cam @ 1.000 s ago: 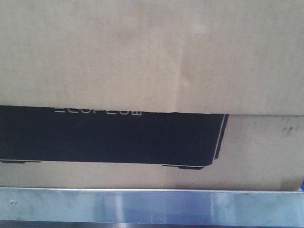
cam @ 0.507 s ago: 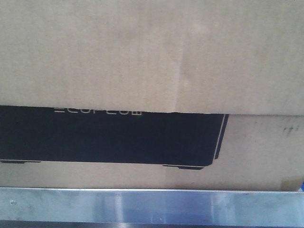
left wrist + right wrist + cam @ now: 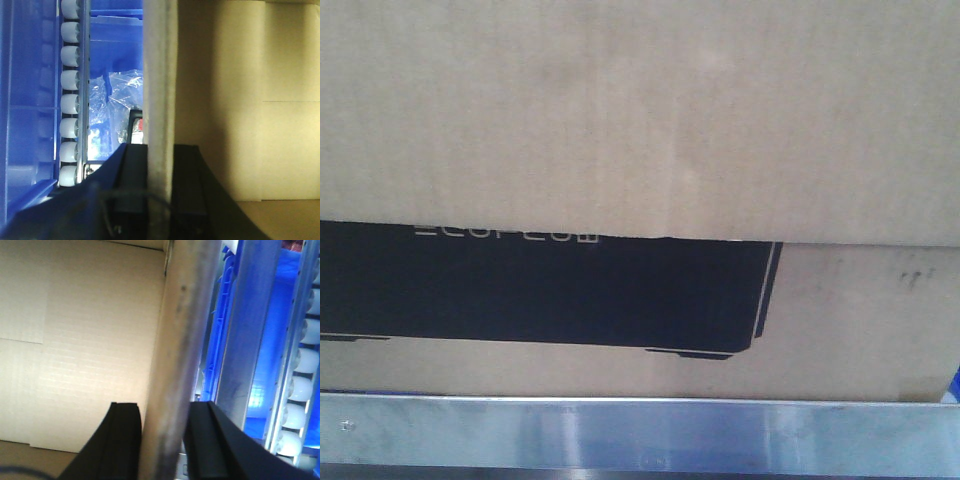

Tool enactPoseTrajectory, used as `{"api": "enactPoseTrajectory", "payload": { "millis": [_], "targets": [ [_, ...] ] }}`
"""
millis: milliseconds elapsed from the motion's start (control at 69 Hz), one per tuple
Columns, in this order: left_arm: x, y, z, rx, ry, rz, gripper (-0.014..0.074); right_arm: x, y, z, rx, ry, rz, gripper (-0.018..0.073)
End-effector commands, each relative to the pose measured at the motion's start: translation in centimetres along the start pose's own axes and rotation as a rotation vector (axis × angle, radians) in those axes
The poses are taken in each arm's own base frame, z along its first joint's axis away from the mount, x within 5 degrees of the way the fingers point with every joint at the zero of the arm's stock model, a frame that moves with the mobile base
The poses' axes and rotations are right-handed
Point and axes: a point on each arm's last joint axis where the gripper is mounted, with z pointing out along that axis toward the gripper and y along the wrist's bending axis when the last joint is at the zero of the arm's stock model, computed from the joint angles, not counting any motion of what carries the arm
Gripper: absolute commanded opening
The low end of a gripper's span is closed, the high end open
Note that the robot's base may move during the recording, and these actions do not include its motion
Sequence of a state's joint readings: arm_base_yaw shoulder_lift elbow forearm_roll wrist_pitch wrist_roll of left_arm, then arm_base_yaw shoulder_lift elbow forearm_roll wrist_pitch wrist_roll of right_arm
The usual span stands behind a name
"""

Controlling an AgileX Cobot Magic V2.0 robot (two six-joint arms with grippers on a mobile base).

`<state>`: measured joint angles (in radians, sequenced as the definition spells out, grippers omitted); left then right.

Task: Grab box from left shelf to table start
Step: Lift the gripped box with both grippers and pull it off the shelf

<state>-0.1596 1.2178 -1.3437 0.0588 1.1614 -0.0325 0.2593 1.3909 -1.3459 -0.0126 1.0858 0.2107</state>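
The brown cardboard box [image 3: 640, 120] with its black printed rectangle [image 3: 540, 290] fills the front view. It stands just behind the left shelf's shiny metal rail [image 3: 640, 435]. In the left wrist view my left gripper [image 3: 160, 152] is shut on the box's upright wall edge [image 3: 160, 75], one black finger inside the box and one outside. In the right wrist view my right gripper [image 3: 164, 412] straddles the opposite wall edge [image 3: 185, 315] the same way, with both fingers against it. The table is out of view.
Blue bins [image 3: 30, 100] and a row of white rollers [image 3: 69, 100] lie close beside the box on the left, with a clear plastic bag [image 3: 122, 92] behind. On the right side stand a blue crate [image 3: 270, 330] and more rollers [image 3: 305, 365].
In the front view the box's print has shifted a little left and down. The rail has stayed in place.
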Motion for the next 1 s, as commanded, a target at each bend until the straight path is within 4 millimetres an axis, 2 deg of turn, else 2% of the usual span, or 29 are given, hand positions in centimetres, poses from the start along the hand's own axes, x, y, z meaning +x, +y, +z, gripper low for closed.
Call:
{"api": "enactPoseTrajectory", "payload": {
  "millis": [0,101,290,435,550,782,985],
  "targets": [
    [-0.7,-0.3,-1.3,0.029,-0.083,-0.018,-0.0099,-0.8,-0.1,-2.2,-0.005,-0.107,0.014,0.0059],
    [-0.5,-0.4,-2.1,0.043,-0.116,-0.025,-0.0099,-0.8,-0.1,-3.1,-0.011,-0.139,0.014,0.0059],
    [0.8,-0.5,-6.4,0.092,-0.269,-0.047,-0.0099,-0.3,-0.2,-6.9,-0.041,-0.278,0.015,0.0059],
    [2.3,-0.4,-9.1,0.105,-0.352,-0.073,-0.0099,1.2,-0.6,-9.1,-0.055,-0.346,0.015,0.0059],
    [4.2,-0.5,-10.3,0.139,-0.400,-0.085,-0.0099,3.4,-0.9,-9.8,-0.066,-0.378,0.009,0.0059],
    [9.2,-0.5,-10.1,0.155,-0.481,-0.096,-0.0099,8.7,-1.9,-10.0,-0.085,-0.448,-0.007,0.0059],
    [13.2,-0.8,-11.4,0.212,-0.586,-0.118,-0.0099,12.5,-2.7,-11.5,-0.108,-0.552,-0.006,0.0059]
  ]
}}
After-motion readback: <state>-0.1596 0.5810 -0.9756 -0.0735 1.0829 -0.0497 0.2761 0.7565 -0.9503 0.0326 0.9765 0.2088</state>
